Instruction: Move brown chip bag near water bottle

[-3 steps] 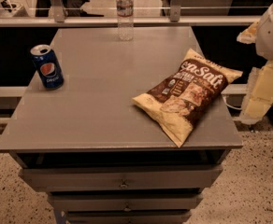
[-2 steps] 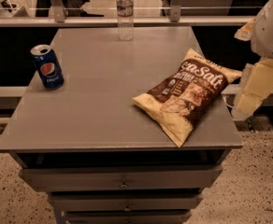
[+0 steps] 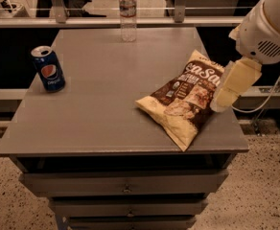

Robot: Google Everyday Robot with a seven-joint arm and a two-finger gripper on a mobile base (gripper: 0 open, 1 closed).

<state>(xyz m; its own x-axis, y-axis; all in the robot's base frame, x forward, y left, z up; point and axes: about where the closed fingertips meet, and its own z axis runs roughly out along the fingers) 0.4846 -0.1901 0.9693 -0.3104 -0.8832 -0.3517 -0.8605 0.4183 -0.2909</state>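
Observation:
The brown chip bag (image 3: 185, 97) lies flat on the right front part of the grey table (image 3: 106, 85), its cream end pointing at the front edge. The water bottle (image 3: 127, 12) stands upright at the table's far edge, near the middle. My gripper (image 3: 222, 103) hangs from the white arm at the right. It points down and left and sits over the right edge of the bag, well above it.
A blue Pepsi can (image 3: 48, 68) stands at the table's left side. Drawers (image 3: 125, 188) run below the table top. A rail and dark gap lie behind the far edge. A cable hangs beside the arm at the right.
The arm has swung in from the right, and the gripper has come left and is now high over the right edge of the bag. The bag, bottle and can have not moved.

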